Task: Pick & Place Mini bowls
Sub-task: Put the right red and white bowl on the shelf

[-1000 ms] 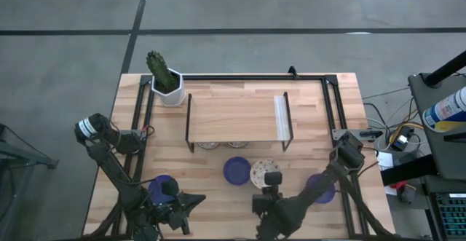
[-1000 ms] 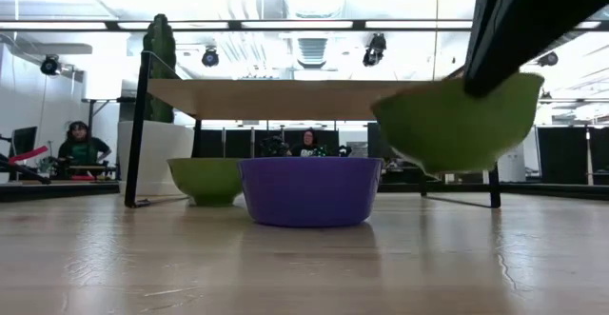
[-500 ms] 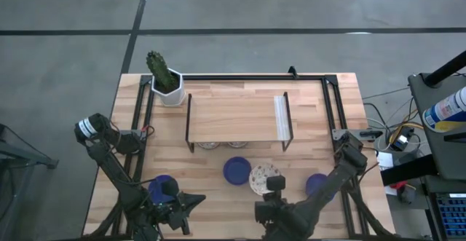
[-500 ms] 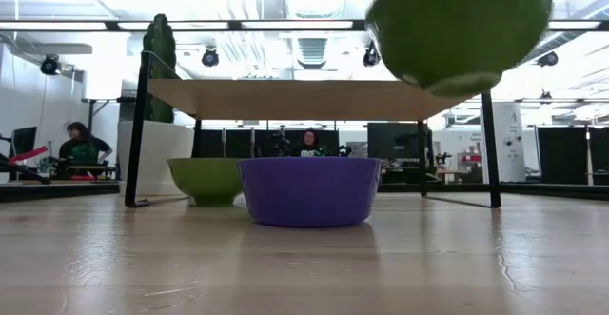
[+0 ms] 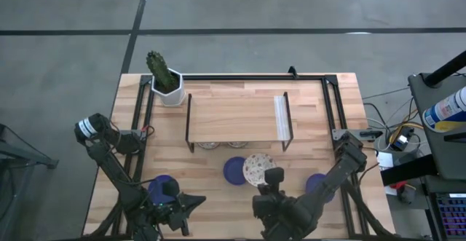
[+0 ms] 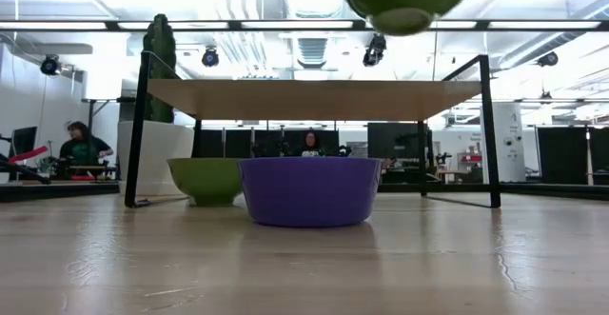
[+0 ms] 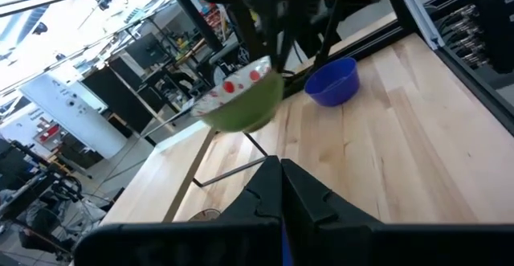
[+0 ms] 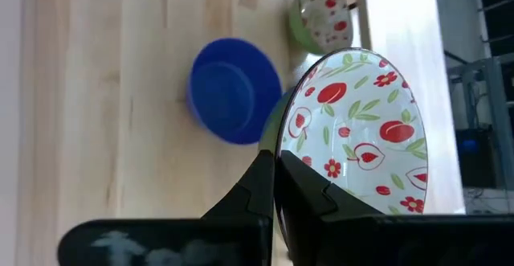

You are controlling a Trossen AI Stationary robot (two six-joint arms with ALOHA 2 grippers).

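Table: pale wooden slatted table top with a low wooden shelf on black metal legs near its middle.
Right gripper: clenched on the rim of a floral mini bowl, white inside with red fruit and green outside, lifted clear of the table.
Below it: solid deep blue mini bowl on the wood.
Under shelf: another floral bowl with green outside.
Left gripper: raised near the table's front-left; its fingers look closed together, though poorly seen.
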